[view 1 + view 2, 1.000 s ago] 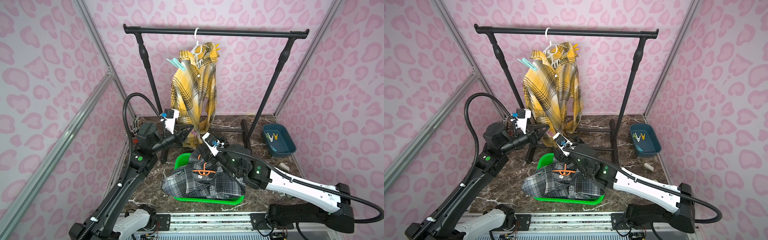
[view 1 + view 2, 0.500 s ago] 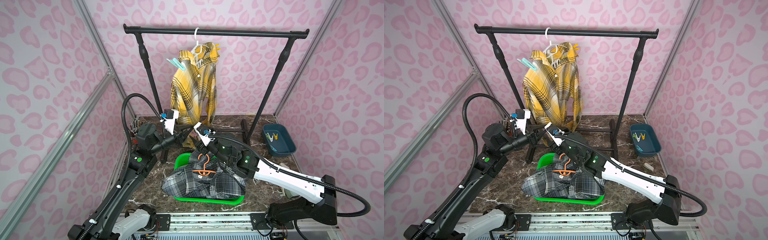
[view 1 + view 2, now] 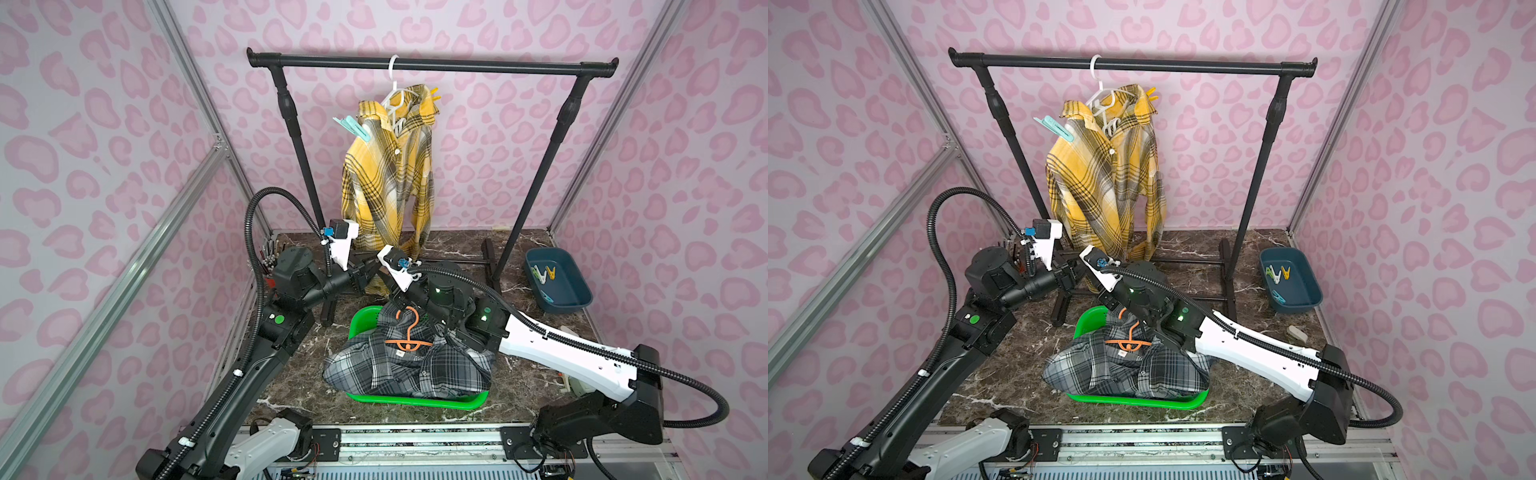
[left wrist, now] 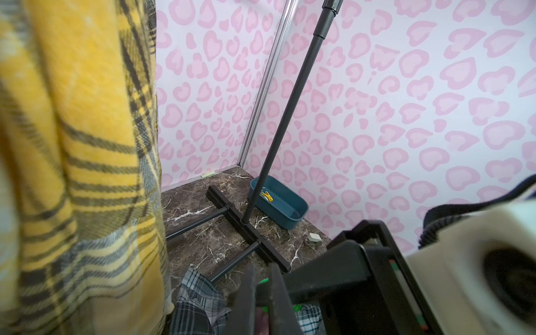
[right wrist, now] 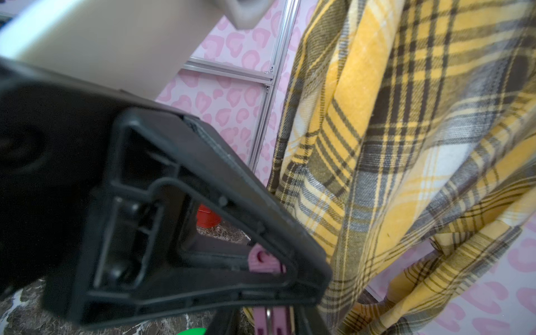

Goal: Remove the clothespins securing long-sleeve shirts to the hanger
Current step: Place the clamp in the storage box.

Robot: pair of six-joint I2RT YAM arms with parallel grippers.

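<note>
Pink clothespin (image 5: 261, 262) sits low, just in front of the yellow shirt (image 3: 386, 178) hem and near the far rim of the green basket (image 3: 361, 322). One end is pinched in the L claw (image 4: 262, 293), which is closed on it.

The pin's long axis lies across L's tips and runs lengthwise into the R claw (image 5: 265, 327). In the R wrist view its two legs and spring lie between the R fingers. Can't tell whether R is biting or only bracketing; the fingers sit just beside the legs and contact isn't clear.

So the 2 claws meet at an angle w/ the pin bridging them. Looks like a hand-over, L to R.

What it turns on, imo: the blue bin (image 3: 571, 293), w/ pins in it, lies on the R arm's side, well apart from L, so R is the nearer arm.

A mint clothespin (image 3: 351, 126) is up on the shirt's shoulder, not yet off.
</note>
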